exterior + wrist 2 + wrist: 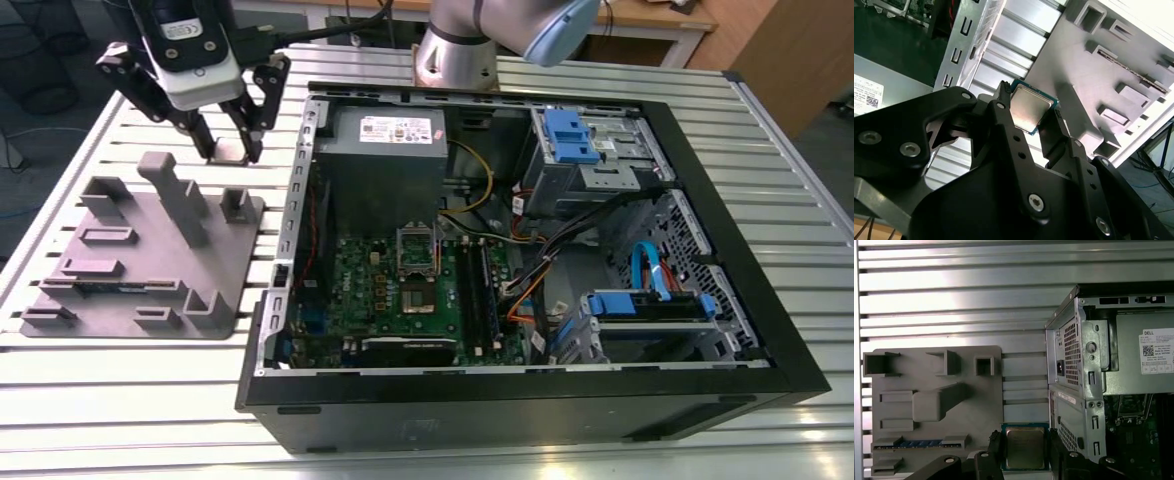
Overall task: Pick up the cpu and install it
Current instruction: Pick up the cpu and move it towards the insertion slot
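Silvery cpu (1025, 447) sits pinched by two opposite edges in the claw (1025, 437), probably to spare its contacts. It's hovering over the table beside the grey tray (974, 405).

Exterior view high, angled down on case (534, 405) and tray (238, 262), both wrist views close behind end effector (1024, 447) (1029, 107), sharing tray.

cpu (1029, 111): glossy silvery metal top | tray (981, 410): matt grey plastic | table (954, 290): ribbed, satin metal
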`<state>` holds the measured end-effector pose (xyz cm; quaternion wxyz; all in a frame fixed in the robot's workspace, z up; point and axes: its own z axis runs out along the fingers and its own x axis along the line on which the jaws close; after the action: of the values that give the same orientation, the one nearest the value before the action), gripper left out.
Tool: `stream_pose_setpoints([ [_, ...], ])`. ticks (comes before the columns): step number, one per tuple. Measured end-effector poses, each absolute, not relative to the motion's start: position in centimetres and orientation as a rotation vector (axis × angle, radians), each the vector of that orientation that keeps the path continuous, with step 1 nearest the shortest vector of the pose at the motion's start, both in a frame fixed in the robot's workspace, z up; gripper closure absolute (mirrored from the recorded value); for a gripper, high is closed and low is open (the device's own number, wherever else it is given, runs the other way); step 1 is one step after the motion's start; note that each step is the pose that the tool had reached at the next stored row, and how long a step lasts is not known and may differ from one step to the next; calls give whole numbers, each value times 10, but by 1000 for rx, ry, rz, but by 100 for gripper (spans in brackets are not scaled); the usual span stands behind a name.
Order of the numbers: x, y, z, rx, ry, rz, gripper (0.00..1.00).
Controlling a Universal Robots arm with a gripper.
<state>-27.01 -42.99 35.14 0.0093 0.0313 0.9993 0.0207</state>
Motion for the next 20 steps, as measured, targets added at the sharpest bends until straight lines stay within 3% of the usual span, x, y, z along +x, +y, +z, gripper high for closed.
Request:
stream_pose_setpoints([
  [20,-255,-430,357,98,3121,65,53],
])
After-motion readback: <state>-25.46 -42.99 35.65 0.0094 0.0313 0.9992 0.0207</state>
